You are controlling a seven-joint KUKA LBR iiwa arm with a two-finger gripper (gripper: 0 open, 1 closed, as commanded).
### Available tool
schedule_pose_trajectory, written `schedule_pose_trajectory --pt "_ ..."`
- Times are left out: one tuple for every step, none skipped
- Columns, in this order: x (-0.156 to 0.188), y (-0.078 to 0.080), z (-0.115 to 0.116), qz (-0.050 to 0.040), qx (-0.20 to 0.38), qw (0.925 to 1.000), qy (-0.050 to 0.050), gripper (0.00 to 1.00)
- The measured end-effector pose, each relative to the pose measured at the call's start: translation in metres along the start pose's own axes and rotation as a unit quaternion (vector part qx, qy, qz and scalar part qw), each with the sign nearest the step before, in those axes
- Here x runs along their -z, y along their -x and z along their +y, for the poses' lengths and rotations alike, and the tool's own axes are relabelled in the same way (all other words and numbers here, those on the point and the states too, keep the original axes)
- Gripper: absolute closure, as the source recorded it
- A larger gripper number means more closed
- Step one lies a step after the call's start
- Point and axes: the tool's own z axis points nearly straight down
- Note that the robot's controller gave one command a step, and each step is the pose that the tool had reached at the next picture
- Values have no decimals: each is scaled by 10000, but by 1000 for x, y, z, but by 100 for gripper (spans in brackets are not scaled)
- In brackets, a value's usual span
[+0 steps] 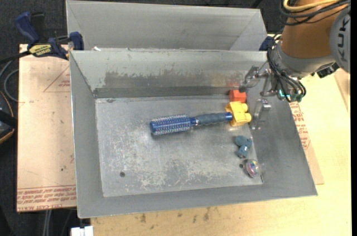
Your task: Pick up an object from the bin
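Starting at the near right corner of the grey metal bin [167, 171], a small round speckled trinket [252, 168] lies close to the foot of the right wall. Just beyond it is a small blue-grey lumpy piece [243, 145].

Farther in, a blue plastic hairbrush [187, 123] lies across the floor with its long axis almost level in the view. Its bristled head points to the view's left, and its handle runs right to meet a yellow plastic block [240, 114]. Beyond that, near the back wall, sits a small orange block [237, 95].

The tool [259, 118] hangs by the right wall, just to the view's right of the yellow block and level with it. Whether it is released or clenched cannot be told from here, and nothing can be seen held in it.

The yellow block is probably the nearest candidate, needing only a short shift to the view's left. Room there is tight, with the sloping right wall behind the tool and the brush handle and orange block crowding the yellow one. The brush's middle has open floor on both sides.
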Motion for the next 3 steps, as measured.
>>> schedule_pose_trajectory --pt "-115 -18 60 -89 1588 9873 -23 0" --pt "-112 -16 60 -115 1595 9871 -22 100" --pt "39 -34 51 -79 1710 9852 -26 100"
